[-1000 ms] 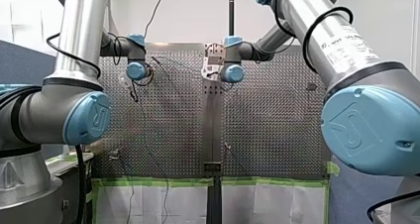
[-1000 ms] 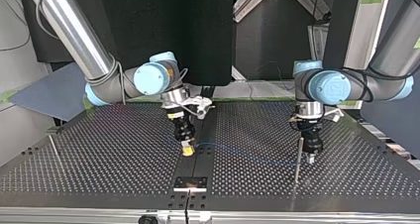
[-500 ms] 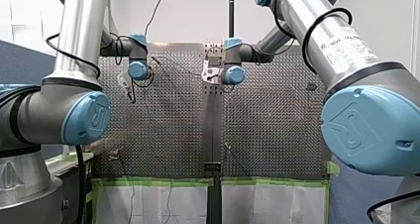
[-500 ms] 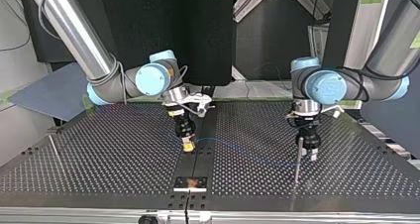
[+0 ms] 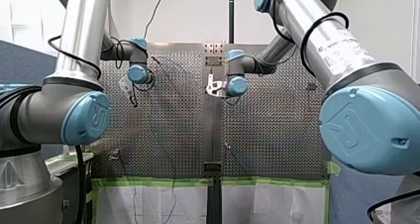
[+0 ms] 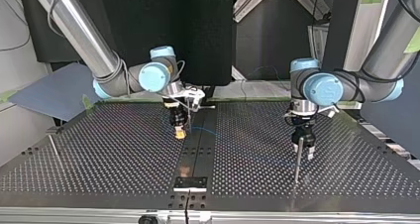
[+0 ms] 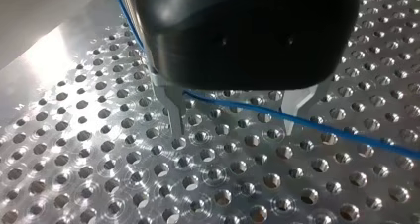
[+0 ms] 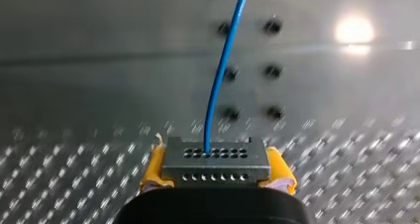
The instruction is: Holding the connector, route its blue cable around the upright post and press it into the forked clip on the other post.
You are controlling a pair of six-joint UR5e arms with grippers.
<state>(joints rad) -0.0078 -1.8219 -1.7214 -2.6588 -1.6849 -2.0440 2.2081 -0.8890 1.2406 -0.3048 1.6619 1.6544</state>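
**A:** Since my right gripper [image 6: 180, 131] clamps the dark grey block connector with two rows of holes [image 8: 216, 159] between its yellow pads [image 8: 154, 167], what matters for the wrap?

**B:** Carry it low and wide round the thin upright metal post [image 6: 297, 159] at the top view's lower right. Hold the thin blue cable [image 8: 218, 85] taut, never tugged.

**A:** And my left gripper [image 7: 233, 130]?

**B:** It hangs beside that post with its metal fingers [image 7: 174, 112] apart, gripping nothing. The cable crosses the gap between them.

**A:** Where is the cable?

**B:** It leaves the connector near the top view's centre and runs faintly over the perforated metal table [image 6: 124, 159] toward the post. It looks slender and springy, so I'd judge slack may let it slip off.
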